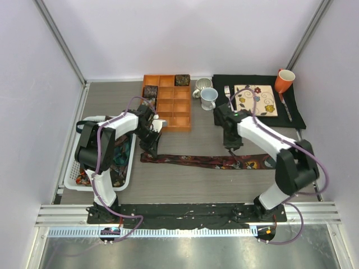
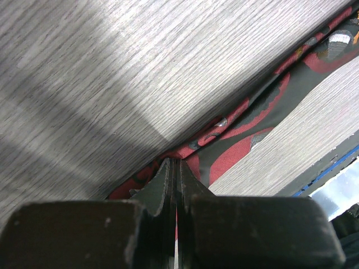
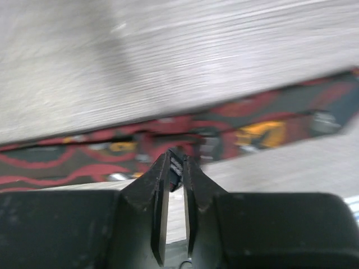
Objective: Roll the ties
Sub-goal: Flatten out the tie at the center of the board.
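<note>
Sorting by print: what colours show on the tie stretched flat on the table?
The long fabric tie: black with red swirls, orange spots; right wrist view.

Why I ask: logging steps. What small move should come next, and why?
Probably the left gripper should begin curling the narrow end of the tie over itself: the tie lies flat and unrolled, only the left gripper looks shut on it, the right gripper slightly open above it farther along.

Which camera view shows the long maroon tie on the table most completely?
The top external view: the maroon tie lies there in its whole length, flat on the table. The left wrist view shows only a narrow piece of it, running off the picture; the right wrist view shows a blurred, wider piece.
</note>
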Controlling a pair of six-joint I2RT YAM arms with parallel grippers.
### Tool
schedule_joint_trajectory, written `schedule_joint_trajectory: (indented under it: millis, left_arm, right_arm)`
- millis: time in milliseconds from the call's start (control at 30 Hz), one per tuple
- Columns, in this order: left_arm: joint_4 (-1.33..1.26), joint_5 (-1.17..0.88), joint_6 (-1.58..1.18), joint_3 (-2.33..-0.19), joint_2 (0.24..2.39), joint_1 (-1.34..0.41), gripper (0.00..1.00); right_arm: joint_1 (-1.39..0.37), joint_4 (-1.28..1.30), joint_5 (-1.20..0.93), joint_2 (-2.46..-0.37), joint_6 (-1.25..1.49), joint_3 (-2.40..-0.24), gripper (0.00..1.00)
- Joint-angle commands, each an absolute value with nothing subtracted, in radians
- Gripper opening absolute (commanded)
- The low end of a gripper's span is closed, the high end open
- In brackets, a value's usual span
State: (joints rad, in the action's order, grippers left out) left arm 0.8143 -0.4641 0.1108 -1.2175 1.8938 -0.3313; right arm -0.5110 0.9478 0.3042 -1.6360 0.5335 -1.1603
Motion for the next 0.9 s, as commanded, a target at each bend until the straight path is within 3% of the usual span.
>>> schedule_joint_trajectory:
  millis: [0,33,200,233,333,533,733,867]
  left_arm:
    - [0.779,-0.379,0.135,-1.190,1.927,-0.322,0.00]
    - [0.779,-0.383,0.135,-1.190,1.924,-0.321,0.00]
    - [0.776,-0.417,0.138,-1.189,1.890,-0.321,0.02]
    - [0.770,-0.435,0.138,-1.187,1.870,-0.321,0.05]
    - [0.752,-0.471,0.141,-1.181,1.812,-0.324,0.32]
    - [0.729,-0.506,0.156,-1.172,1.674,-0.322,0.57]
    - [0.755,-0.416,0.140,-1.132,1.591,-0.321,0.68]
    - [0.742,-0.295,0.100,-1.075,1.548,-0.316,0.70]
  right_arm:
    - [-0.424,1.090,0.443,-1.476,0.496,-1.178,0.22]
    - [-0.405,1.104,0.446,-1.468,0.494,-1.183,0.27]
    - [-0.400,1.077,0.289,-1.424,0.523,-1.155,0.32]
    - [-0.399,1.057,0.270,-1.422,0.528,-1.141,0.32]
    - [-0.399,1.016,0.232,-1.430,0.540,-1.105,0.32]
    - [-0.400,0.892,0.196,-1.546,0.522,-1.023,0.29]
    - [-0.397,0.821,0.227,-1.641,0.517,-0.988,0.27]
    - [-0.370,0.815,0.244,-1.664,0.515,-0.956,0.27]
